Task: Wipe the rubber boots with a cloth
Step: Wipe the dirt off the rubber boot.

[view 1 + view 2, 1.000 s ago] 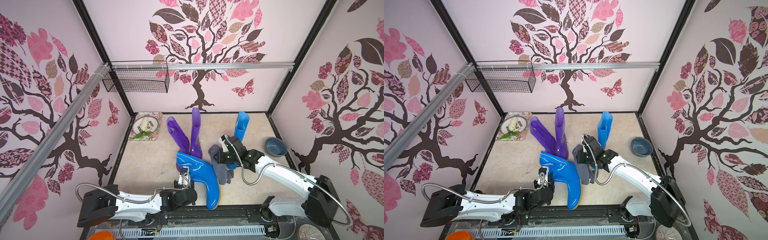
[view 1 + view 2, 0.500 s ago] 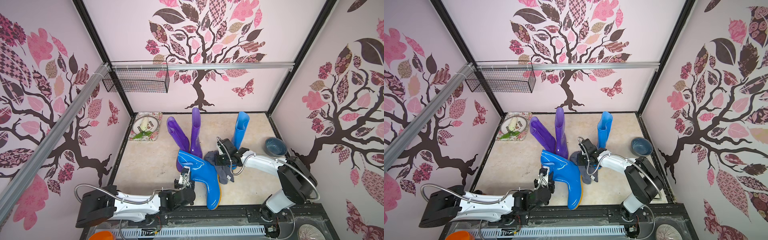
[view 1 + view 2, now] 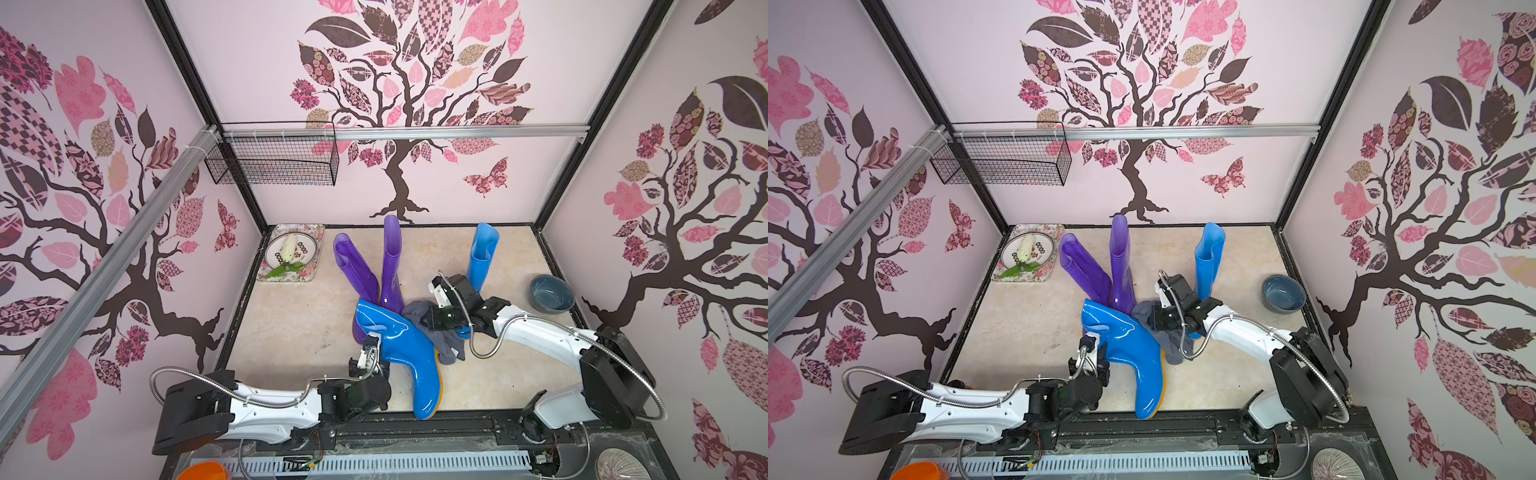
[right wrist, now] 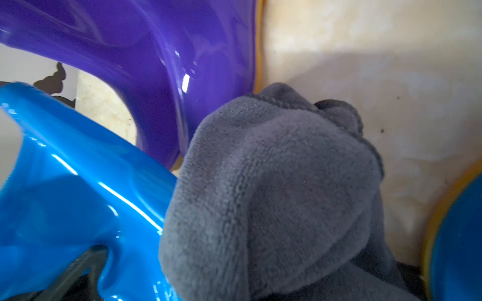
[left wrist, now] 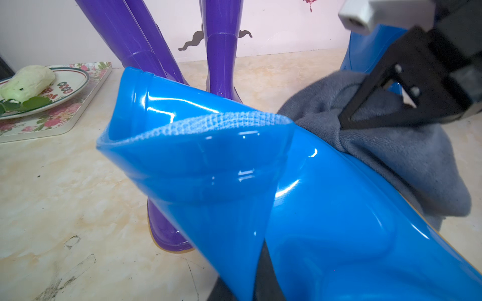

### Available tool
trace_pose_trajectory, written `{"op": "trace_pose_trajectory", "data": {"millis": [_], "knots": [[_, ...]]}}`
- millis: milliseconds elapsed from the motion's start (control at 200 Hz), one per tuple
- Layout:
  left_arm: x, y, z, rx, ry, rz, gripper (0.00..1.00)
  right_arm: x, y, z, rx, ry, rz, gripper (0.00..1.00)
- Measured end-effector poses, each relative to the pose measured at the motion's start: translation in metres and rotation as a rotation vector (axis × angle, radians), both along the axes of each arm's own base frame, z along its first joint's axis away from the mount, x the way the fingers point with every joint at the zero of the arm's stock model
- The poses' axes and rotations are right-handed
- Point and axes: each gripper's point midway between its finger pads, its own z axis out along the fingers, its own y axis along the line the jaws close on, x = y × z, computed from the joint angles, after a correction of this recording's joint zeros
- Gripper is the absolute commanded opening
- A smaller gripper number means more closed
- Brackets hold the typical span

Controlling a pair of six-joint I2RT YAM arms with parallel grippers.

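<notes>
- Left jaws: closed tight on the shaft wall of the held blue boot point(image 3: 409, 361), close to its opening; in the left wrist view the glossy shaft creases where it is pinched
- The held blue boot is tilted; its opening points up and away from the left jaws, its toe and orange-yellow sole edge lie back by the front edge of the bench point(image 3: 291, 332); whether the toe rests on the bench I cannot tell
- Right jaws: closed on the cloth point(image 3: 446, 347); the black fingers point(image 5: 365, 104) nip a bunched fold of it
- The rest of the cloth hangs below and ahead of the right jaws; it is draped against the foot side of the held blue boot and touches it
- Just past the left jaws, behind the held boot's opening, stand the upright purple boot point(image 3: 391, 266) and the leaning purple boot point(image 3: 353, 266); the foot of the upright one is just beside the cloth
- The standing blue boot point(image 3: 482, 253) is upright just behind the right wrist, near the right jaws
- The bowl point(image 3: 550, 293) sits to the outer side of the right jaws, apart from the cloth
- The tray point(image 3: 316, 232) lies well beyond the left jaws, in the back corner
</notes>
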Motion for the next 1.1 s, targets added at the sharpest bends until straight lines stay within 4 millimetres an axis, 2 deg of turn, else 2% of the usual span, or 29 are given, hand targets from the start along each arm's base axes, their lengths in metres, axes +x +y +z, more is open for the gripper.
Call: {"op": "trace_pose_trajectory", "data": {"millis": [65, 125, 255, 355, 430, 500, 565, 670, 740, 810, 1010, 1100], "knots": [[0.000, 0.000, 0.000, 0.000, 0.000, 0.000, 0.00, 0.000, -0.014, -0.014, -0.048, 0.027, -0.034, 0.00], [0.000, 0.000, 0.000, 0.000, 0.000, 0.000, 0.00, 0.001, -0.025, -0.020, -0.090, 0.035, -0.060, 0.00], [0.000, 0.000, 0.000, 0.001, -0.001, 0.000, 0.00, 0.002, -0.029, -0.012, -0.146, 0.020, -0.068, 0.00], [0.000, 0.000, 0.001, 0.004, -0.003, -0.002, 0.00, -0.006, -0.010, 0.019, -0.119, -0.049, -0.020, 0.00], [0.000, 0.000, 0.004, -0.001, -0.008, -0.004, 0.00, -0.022, 0.011, 0.052, -0.049, -0.107, 0.033, 0.00], [0.000, 0.000, 0.010, -0.022, -0.015, -0.007, 0.00, -0.041, 0.023, 0.073, 0.022, -0.139, 0.071, 0.00], [-0.001, 0.000, 0.018, -0.054, -0.020, -0.012, 0.00, -0.058, 0.029, 0.079, 0.095, -0.138, 0.101, 0.00], [-0.001, -0.001, 0.028, -0.099, -0.024, -0.021, 0.00, -0.075, 0.031, 0.061, 0.137, -0.071, 0.117, 0.00], [-0.002, -0.002, 0.030, -0.115, -0.021, -0.031, 0.00, -0.079, 0.039, 0.054, 0.132, -0.041, 0.140, 0.00], [-0.003, -0.003, 0.029, -0.119, -0.017, -0.036, 0.00, -0.084, 0.058, 0.062, 0.155, -0.034, 0.186, 0.00], [-0.003, -0.008, 0.021, -0.121, 0.000, -0.039, 0.00, -0.080, 0.125, 0.128, 0.334, -0.072, 0.290, 0.00], [-0.003, -0.009, 0.021, -0.125, 0.003, -0.042, 0.00, -0.077, 0.142, 0.152, 0.391, -0.104, 0.313, 0.00]]}}
